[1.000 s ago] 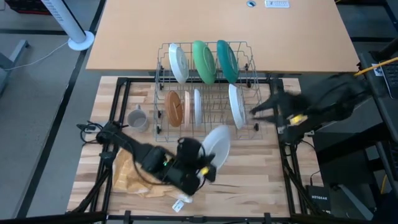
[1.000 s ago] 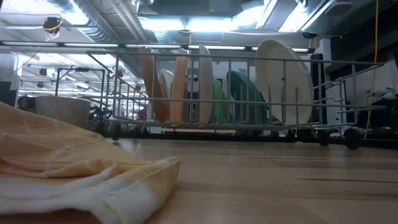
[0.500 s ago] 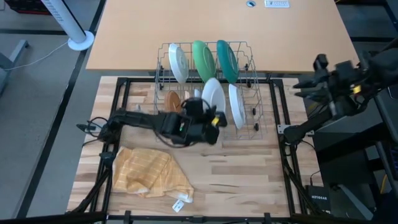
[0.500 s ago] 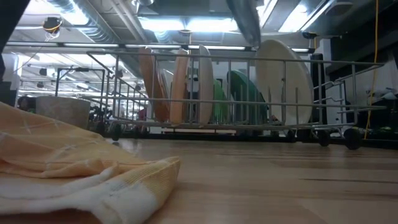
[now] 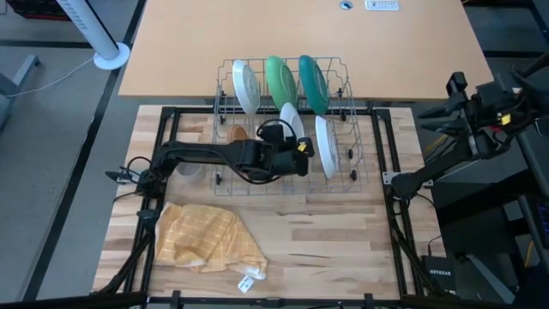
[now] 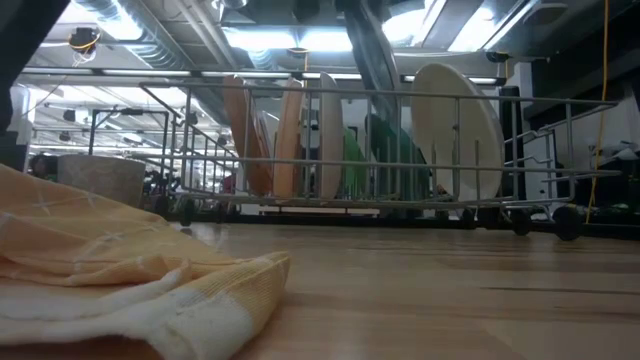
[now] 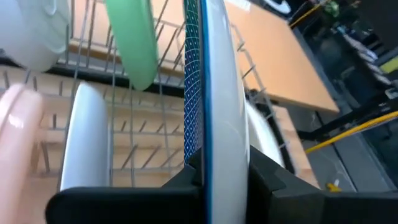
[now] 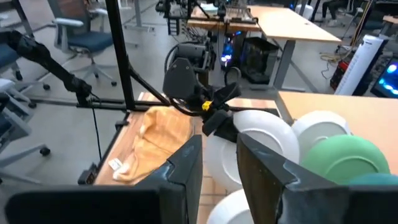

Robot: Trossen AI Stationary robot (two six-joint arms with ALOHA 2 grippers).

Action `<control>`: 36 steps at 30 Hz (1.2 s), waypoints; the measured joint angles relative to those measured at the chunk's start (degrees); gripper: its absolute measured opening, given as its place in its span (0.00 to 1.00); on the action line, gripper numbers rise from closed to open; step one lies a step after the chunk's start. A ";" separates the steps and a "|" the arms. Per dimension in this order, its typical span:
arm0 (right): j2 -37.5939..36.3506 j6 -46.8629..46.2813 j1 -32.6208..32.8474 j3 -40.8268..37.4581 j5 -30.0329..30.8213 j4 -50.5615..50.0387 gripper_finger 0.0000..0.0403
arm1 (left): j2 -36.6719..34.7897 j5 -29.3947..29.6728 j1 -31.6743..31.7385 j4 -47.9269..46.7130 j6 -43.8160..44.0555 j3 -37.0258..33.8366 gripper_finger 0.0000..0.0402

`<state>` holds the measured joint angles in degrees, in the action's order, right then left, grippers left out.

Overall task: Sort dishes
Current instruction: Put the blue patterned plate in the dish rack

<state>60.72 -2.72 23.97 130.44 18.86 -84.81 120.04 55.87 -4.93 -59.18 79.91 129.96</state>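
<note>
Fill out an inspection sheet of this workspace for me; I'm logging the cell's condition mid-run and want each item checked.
Surface: wooden table, bare at the front right.
Job's things: teal plate, green plate and white plate upright in the wire rack; blue-rimmed white plate held over its front row; grey mug beside the rack.
Clutter: checked cloth crumpled at front left.
Claws: left claw shut on the blue-rimmed plate; right claw raised off the table's right edge, open.
Cables: yellow cable at right.
Surroundings: desk behind; office chairs.
</note>
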 joint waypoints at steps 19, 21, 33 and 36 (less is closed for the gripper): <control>0.14 1.81 0.00 -0.03 0.21 -2.68 0.26 | 0.87 -0.94 2.33 0.27 2.45 -3.48 0.08; 0.15 1.89 0.00 -0.03 0.21 -2.68 0.26 | 0.99 -1.32 2.81 1.37 1.82 -4.01 0.08; 0.14 1.97 0.00 -0.03 0.21 -2.87 0.26 | 2.61 -9.89 5.15 5.36 -2.37 -6.01 0.13; 0.14 1.97 0.00 -0.03 0.21 -2.89 0.26 | 2.62 -11.82 5.56 6.13 -2.36 -6.45 0.13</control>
<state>60.86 -0.75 23.97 130.41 19.07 -87.70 122.67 44.05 0.63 -53.05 77.55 123.51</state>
